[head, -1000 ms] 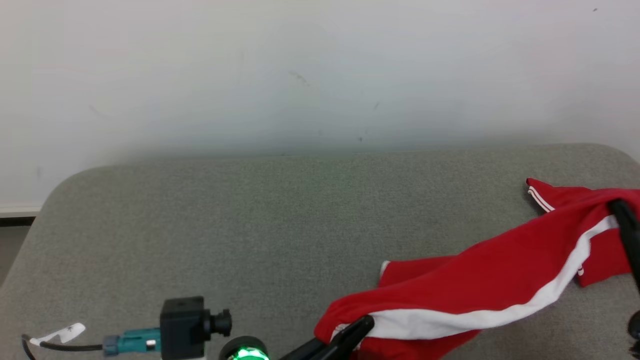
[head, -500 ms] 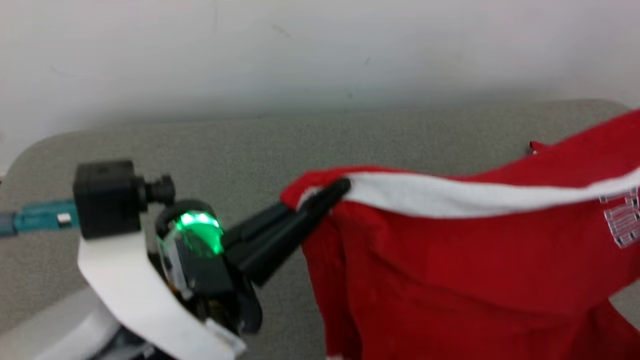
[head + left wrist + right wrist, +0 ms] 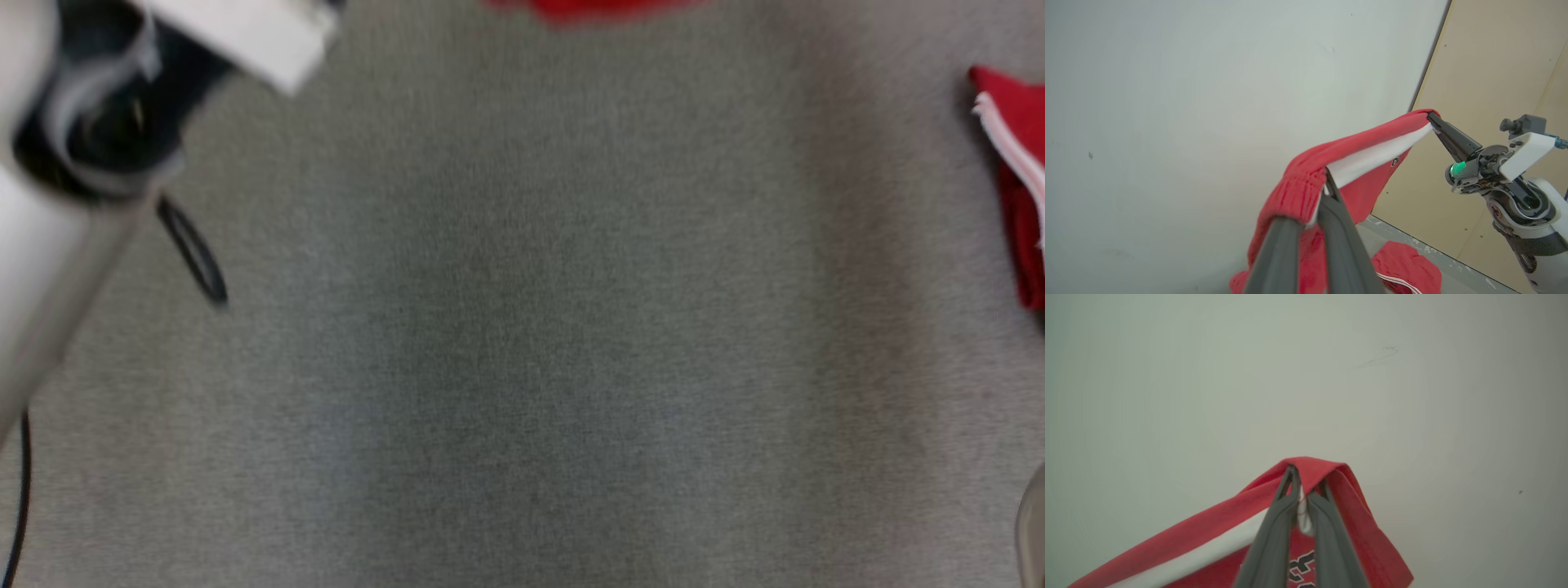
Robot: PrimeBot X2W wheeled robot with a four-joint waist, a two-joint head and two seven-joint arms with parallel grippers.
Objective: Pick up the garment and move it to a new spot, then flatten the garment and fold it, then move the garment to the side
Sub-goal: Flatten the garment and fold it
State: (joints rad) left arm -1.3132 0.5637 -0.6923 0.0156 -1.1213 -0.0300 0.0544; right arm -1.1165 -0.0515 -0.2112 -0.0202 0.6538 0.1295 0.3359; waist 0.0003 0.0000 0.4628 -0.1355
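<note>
**Garment aloft.** Your two arms hold the red garment [image 3: 1367, 143] stretched in front of the pale wall [image 3: 1167, 102], its top edge raised over the grey tabletop [image 3: 522, 343].

Your left tool [image 3: 1312, 204] is clamped on the ribbed waistband [image 3: 1298, 192], its two dark fingers pinched together with cloth bunched over them. Your right tool [image 3: 1306, 479] is closed on the far end of the stretch, a fold of red draped over its tips.

The white side stripe [image 3: 1376, 155] runs taut from one grip to the other. That suggests the two-point hold is meant to pull this edge straight and let the weight of the cloth shake out its own creases. Below the left grip the rest of the fabric hangs loose, and a separate red cloth with a striped edge lies on the table.

The head view is blurred. It shows scraps of red at the top and right edges, and your pale left forearm [image 3: 41, 278] with a loop of dark cable [image 3: 192, 253] at the upper left. The wide patch of grey beneath looks like the landing spot.

By this reading you are in the carry stage: the garment is lifted but not yet laid down, with flattening and folding to come. Keep the tension even, because a slack side would likely let the cloth land twisted.
</note>
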